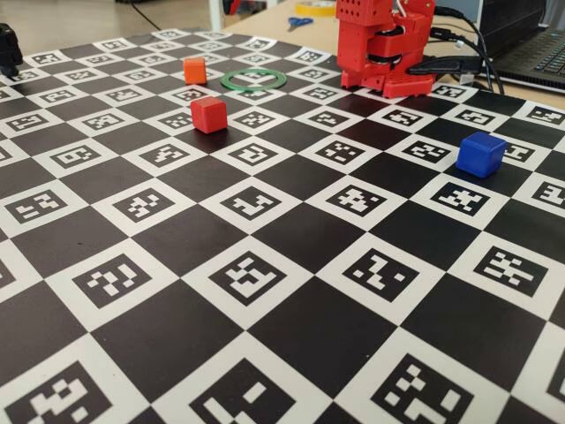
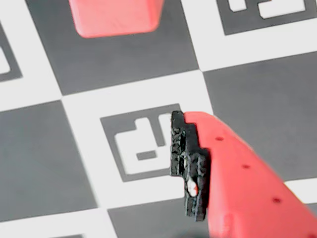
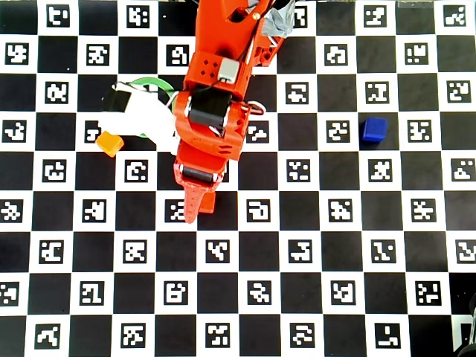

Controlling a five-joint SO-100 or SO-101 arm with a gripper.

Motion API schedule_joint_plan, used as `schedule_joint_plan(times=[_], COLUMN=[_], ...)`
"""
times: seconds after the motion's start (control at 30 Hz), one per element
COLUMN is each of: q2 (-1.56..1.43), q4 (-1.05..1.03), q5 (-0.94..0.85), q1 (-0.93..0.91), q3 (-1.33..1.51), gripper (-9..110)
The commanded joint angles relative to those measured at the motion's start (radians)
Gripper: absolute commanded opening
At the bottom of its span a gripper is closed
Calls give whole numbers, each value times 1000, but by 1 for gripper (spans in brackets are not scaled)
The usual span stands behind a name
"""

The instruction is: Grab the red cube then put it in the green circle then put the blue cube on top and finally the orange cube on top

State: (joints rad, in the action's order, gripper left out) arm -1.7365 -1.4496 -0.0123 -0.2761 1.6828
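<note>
Red cube [image 2: 116, 17]: on the table, untouched, straight ahead of the tool [image 2: 183, 163] at the wrist view's top edge; tool empty, jaw spacing cannot be told.

One red cube [image 1: 208, 114], one blue cube [image 1: 480, 155], one orange cube [image 1: 195, 71], one green circle [image 1: 253, 79].

The worktop [image 1: 291, 336] is covered by a black-and-white chequered pattern; each white square carries a black coded marker. The red cube [image 1: 209, 115] is coloured matte red, the orange cube [image 1: 195, 71] bright orange, and the blue cube [image 1: 481, 155] royal blue. The green circle [image 1: 254, 80] is shown as a thin green ring. The tool [image 2: 198, 163] is moulded in red, with a black ridged pad [image 2: 185, 158].
</note>
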Motion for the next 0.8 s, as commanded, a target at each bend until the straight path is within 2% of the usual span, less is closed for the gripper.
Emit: schedule_joint_plan(times=[0.0,0.77], q2=[-8,141], q4=[77,460], q5=[-6,-104], q1=[25,21], q3=[35,291], gripper=[47,47])
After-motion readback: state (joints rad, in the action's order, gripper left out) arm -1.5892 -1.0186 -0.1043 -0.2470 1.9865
